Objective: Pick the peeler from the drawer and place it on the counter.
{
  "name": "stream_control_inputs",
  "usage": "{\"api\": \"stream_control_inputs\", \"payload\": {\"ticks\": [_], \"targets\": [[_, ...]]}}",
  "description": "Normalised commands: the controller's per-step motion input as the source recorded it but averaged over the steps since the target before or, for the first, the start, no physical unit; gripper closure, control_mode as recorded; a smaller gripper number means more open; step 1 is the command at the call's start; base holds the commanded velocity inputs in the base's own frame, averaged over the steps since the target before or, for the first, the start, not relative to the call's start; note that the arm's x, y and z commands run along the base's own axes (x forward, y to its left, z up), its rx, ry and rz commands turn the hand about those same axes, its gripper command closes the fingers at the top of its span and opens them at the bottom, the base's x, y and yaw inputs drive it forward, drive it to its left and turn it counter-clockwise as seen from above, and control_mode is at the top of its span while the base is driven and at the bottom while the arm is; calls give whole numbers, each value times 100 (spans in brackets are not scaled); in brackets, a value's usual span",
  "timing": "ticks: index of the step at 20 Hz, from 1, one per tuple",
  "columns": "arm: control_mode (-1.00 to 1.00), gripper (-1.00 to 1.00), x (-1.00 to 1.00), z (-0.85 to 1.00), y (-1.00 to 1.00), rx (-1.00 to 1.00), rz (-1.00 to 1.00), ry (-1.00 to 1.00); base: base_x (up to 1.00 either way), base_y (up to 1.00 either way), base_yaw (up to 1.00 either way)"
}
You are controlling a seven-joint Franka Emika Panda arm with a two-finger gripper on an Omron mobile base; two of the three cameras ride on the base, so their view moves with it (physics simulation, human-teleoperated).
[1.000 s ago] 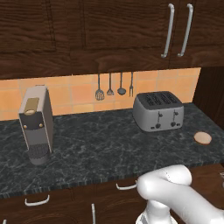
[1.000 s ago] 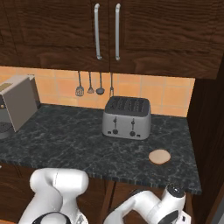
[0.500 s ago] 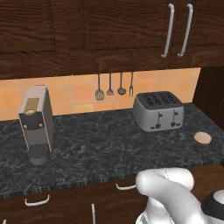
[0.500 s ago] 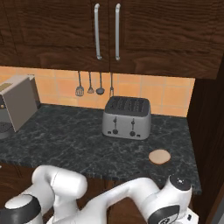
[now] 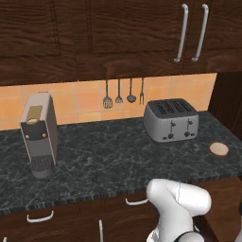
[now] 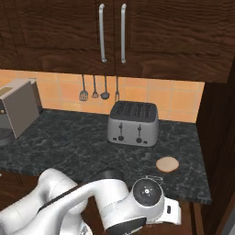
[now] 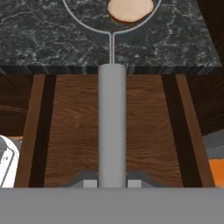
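Arm swung leftward; smooth grey peeler [image 7: 112,127] clamped.

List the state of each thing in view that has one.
claw: shut on the peeler's handle.
peeler: held, its head out over the counter.
drawer: open.
upper cabinet doors: shut.
toaster: upright, nothing sticking out of its slots.
utensils: hanging on the wall.

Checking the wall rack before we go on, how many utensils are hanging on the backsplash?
4, in a row on the tiles between the coffee machine and toaster: spatula, small ladle, rounder ladle, fork. None look hidden.
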Motion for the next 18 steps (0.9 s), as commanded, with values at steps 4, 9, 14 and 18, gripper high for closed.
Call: {"api": "stream_control_inputs", "payload": {"ticks": [4,9,14,18], "targets": [[-100,100,53,14,100,-13,42,-9,0,0,0],[-100,100,60,60,81,-1,41,1,0,0,0],[-100,100,47,41,76,5,27,9,0,0,0],[-100,100,42,0,100,0,17,7,0,0,0]]}}
